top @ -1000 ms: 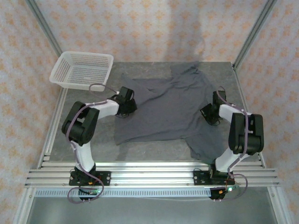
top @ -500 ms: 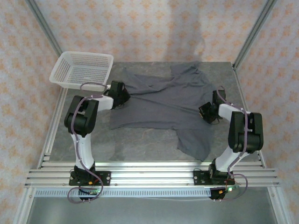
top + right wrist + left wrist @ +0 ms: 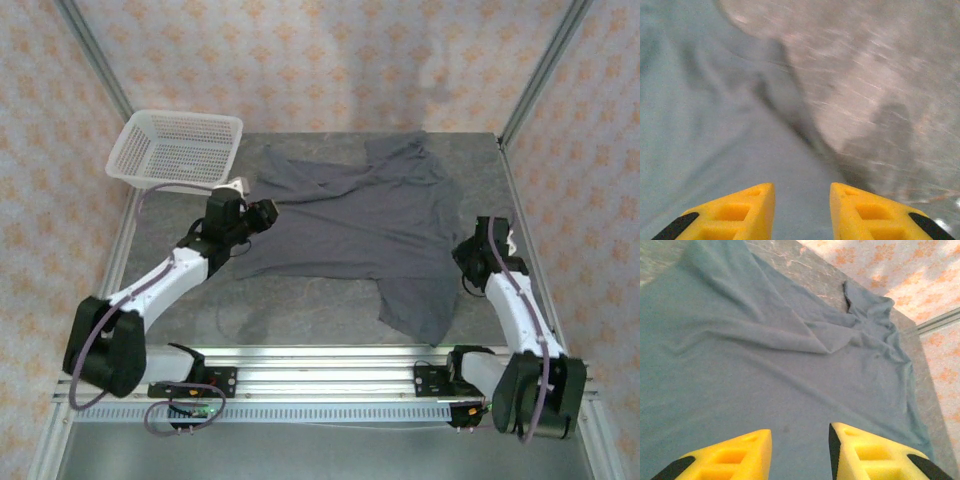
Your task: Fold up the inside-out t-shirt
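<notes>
Left gripper (image 3: 262, 212): poised at the left edge of the cloth, jaws a narrow gap apart and holding nothing. In the left wrist view its yellow fingers (image 3: 730, 457) frame bare fabric.
White basket (image 3: 180, 150): at the far left corner of the table (image 3: 300, 315), beyond the left gripper and apart from the cloth.
T-shirt (image 3: 370, 220): lies on the table between the two arms, spread wide but wrinkled. A raised ridge (image 3: 790, 340) runs across it, a sleeve (image 3: 847, 295) is bunched at the far side, and one flap (image 3: 415, 300) reaches toward the near edge, right of centre.
Right gripper (image 3: 468, 250): at the shirt's right edge, jaws likewise slightly parted and empty. The right wrist view is blurred, with cloth under the fingers and bare table just to the right.
Step in hand: probably a fresh hold on both side edges before the first fold, since neither gripper has cloth and the shirt is not yet flat.
Doing it well: bring each gripper down on a single layer at the very edge and close fully before lifting. Raise both sides together so the tension stays even and the ridge pulls out.
Watch for: pinching two layers at the ridge, or one side slipping so that the flap drags and skews the fold.
</notes>
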Robot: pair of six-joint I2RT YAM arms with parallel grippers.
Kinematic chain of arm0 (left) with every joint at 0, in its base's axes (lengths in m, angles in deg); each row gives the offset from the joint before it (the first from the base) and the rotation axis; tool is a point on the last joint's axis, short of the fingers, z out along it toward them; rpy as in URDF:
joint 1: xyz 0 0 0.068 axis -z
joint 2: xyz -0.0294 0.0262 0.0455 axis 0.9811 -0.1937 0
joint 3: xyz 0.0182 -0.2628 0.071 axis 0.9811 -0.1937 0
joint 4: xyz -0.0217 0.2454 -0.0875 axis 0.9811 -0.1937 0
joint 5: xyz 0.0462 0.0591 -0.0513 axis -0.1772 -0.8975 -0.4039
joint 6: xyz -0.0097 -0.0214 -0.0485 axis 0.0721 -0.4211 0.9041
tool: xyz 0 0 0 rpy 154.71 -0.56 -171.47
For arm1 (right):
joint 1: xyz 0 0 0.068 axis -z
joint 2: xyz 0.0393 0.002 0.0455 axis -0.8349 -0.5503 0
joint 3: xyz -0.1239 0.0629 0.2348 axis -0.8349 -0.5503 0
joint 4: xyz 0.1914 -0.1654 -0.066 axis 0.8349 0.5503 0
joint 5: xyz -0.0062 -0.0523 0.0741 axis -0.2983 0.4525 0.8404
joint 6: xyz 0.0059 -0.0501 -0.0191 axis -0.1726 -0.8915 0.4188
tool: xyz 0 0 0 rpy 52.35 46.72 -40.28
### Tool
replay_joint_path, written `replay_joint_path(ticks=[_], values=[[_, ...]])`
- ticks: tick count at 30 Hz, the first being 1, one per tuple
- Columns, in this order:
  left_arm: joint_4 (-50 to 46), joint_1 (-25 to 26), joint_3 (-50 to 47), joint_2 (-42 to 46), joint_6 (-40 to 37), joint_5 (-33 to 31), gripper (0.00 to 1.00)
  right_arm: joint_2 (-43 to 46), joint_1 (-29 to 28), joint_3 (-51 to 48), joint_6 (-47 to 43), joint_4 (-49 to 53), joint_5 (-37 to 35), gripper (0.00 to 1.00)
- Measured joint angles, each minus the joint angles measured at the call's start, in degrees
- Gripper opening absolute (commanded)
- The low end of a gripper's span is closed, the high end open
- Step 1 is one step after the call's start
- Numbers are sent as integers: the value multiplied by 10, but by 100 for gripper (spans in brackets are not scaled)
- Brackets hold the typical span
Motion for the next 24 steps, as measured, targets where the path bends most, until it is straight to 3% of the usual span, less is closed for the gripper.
replay_joint_path(ticks=[3,8,13,18,24], values=[[-30,0,-24,33,-10,-12,35,-43,1,-22,-12,10,13,33],[-60,0,-40,43,-15,-16,35,-89,1,-22,-39,-7,84,16],[-61,0,-41,43,-15,-17,35,-90,-18,-22,-51,-23,124,14],[-60,0,-41,38,-15,-22,35,-132,-74,-10,-52,-45,148,22],[-60,0,-41,27,-15,-26,36,-185,-122,25,-54,-31,122,30]])
